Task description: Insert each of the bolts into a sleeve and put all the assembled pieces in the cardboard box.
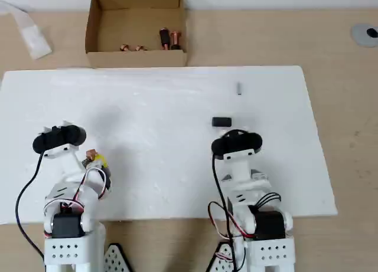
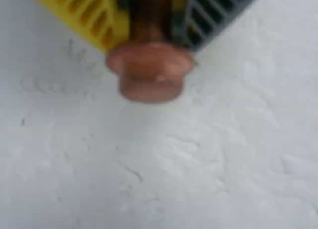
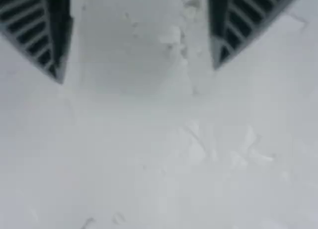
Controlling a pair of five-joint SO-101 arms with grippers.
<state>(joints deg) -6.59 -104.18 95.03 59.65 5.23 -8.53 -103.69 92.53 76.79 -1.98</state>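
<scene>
Gripping a copper-coloured bolt (image 2: 149,75) by its shank, the left end effector (image 2: 149,38) is clenched, with a yellow finger (image 2: 84,13) on one side and a dark grey finger (image 2: 213,13) on the other. The bolt's broad round head projects past the fingertips, close over the white sheet (image 2: 198,164); whether the head touches the sheet cannot be told. From the high view, the left arm (image 1: 65,166) stands at the near left part of the sheet, with the bolt showing just beside its wrist. The right end effector (image 3: 138,67) is released: its two dark ribbed fingers stand well apart, with bare sheet between them and nothing grasped. The right arm (image 1: 236,145) stands over the near right part of the sheet. A black sleeve (image 1: 221,121) lies on the sheet just beyond this arm. A small grey piece (image 1: 239,88) lies farther toward the far edge, apart from the sleeve, and is too small to identify. The cardboard box (image 1: 94,30) stands open on the wooden worktop (image 1: 266,42), just past the far edge of the sheet. Four copper-coloured pieces (image 1: 164,39) lie inside it along the wall nearest the arms: two side by side toward the middle, and two side by side toward the right corner. At least one of the latter pair shows a dark sleeve around it. A white object (image 1: 32,39) lies on the worktop to the left of the box.
</scene>
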